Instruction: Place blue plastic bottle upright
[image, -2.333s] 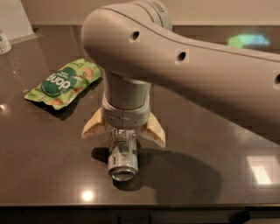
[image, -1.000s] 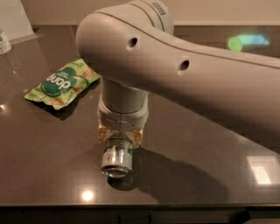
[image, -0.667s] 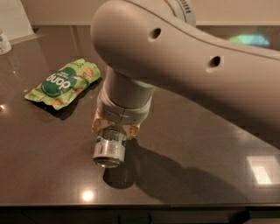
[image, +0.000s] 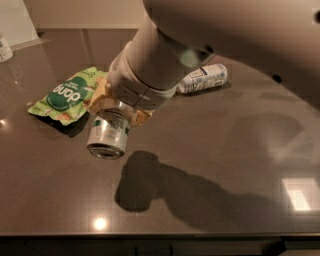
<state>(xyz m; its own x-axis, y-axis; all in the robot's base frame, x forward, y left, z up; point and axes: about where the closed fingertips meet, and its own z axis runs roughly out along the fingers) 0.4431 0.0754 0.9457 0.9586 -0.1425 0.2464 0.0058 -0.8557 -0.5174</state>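
The blue plastic bottle (image: 204, 78) lies on its side on the dark table, just behind and to the right of my arm; its left end is hidden by the arm. My gripper (image: 116, 111) is left of it, shut on a silver-green metal drink can (image: 108, 134). It holds the can tilted in the air above the table, and the can's shadow falls below it.
A green snack bag (image: 65, 95) lies flat to the left of the gripper. A small white-labelled container (image: 5, 48) stands at the far left edge. The table's front edge (image: 150, 234) runs along the bottom. My arm (image: 225, 30) fills the upper right.
My gripper has risen off the table with the can in it and swung up and left. The lying bottle behind the arm has come into view.
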